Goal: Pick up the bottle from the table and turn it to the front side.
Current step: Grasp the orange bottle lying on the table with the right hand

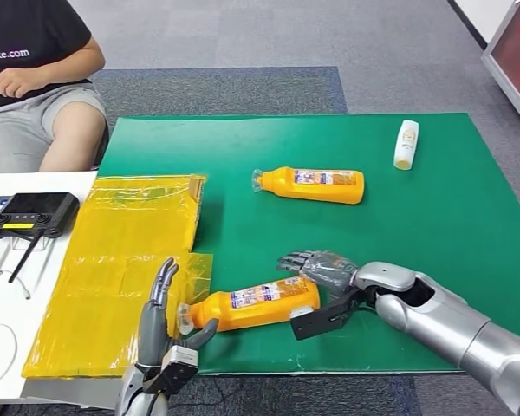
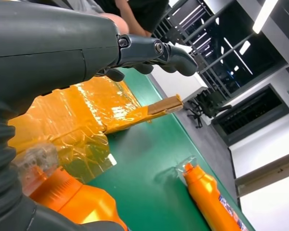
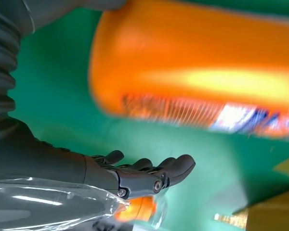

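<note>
An orange bottle (image 1: 261, 302) is seen lying on its side on the green desk (image 1: 440, 217), between the two robot hands. Its base is flanked by the spread fingers of the right robot hand (image 1: 320, 290), though a firm grasp cannot be confirmed. Its capped neck is approached by the released left robot hand (image 1: 162, 334). In the right wrist view, the label is blurred beyond reading.

Green table (image 1: 440, 217): two orange bottles (image 1: 313, 185) (image 1: 257, 303), white bottle (image 1: 406, 144), yellow sheet (image 1: 120, 260).
</note>
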Available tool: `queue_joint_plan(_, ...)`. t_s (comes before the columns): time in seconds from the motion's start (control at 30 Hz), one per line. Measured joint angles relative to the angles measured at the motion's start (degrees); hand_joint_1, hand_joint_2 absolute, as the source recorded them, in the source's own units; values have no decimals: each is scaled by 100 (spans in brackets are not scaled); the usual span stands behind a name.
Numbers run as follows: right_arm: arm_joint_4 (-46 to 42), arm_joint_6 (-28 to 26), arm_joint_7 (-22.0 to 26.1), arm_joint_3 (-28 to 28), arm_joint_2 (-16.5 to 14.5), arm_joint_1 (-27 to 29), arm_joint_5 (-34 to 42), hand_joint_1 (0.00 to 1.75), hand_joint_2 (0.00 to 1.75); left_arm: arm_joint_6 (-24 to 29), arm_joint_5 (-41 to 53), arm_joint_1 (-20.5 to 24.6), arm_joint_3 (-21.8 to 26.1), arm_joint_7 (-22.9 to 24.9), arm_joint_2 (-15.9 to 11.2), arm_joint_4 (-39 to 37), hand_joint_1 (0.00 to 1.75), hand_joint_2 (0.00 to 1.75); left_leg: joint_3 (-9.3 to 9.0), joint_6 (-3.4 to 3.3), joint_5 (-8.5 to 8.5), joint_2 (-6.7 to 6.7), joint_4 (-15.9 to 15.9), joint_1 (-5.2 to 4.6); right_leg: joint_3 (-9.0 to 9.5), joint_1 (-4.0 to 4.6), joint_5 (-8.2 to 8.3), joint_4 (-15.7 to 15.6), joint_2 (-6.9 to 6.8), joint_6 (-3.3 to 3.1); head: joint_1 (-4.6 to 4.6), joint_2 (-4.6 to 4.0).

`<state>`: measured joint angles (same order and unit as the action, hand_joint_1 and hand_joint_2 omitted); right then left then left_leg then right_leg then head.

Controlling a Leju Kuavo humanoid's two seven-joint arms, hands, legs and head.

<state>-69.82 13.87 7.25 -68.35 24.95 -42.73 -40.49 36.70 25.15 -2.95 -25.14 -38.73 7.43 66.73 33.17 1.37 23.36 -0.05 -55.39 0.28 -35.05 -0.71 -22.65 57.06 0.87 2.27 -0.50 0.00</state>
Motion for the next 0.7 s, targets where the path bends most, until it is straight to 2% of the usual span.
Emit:
queue_joint_plan(0.03, -87, 7, -114, -40, 26, -57, -1, 0, 0, 15, -1, -8, 8, 0, 0, 0, 0, 175, 0, 0, 0, 0, 0, 0, 0, 0, 0, 0, 0, 0, 0, 0)
queue_joint_plan(0.2, -365, -127, -742, -185, 78, 69, -280, 0, 0, 80, 96, -39, 89, 65, 10, 0, 0, 175, 0, -1, 1, -2, 0, 0, 0, 1, -3, 0, -2, 2, 2, 0)
queue_joint_plan(0.37, -584, -493, -1265, -82, 82, 780, -793, 0, 0, 184, 202, -168, 192, 204, 17, 1, 0, 175, 3, -6, 8, -6, 0, 0, 0, 1, -11, 0, -9, 9, 1, 0)
queue_joint_plan(0.7, -852, -489, -1391, 380, 30, 1496, -1121, 0, 0, 208, 310, -288, 287, 279, 27, 13, 0, 175, 3, -8, 11, -5, 0, -2, 2, 0, -12, -1, -10, 10, 1, 0)
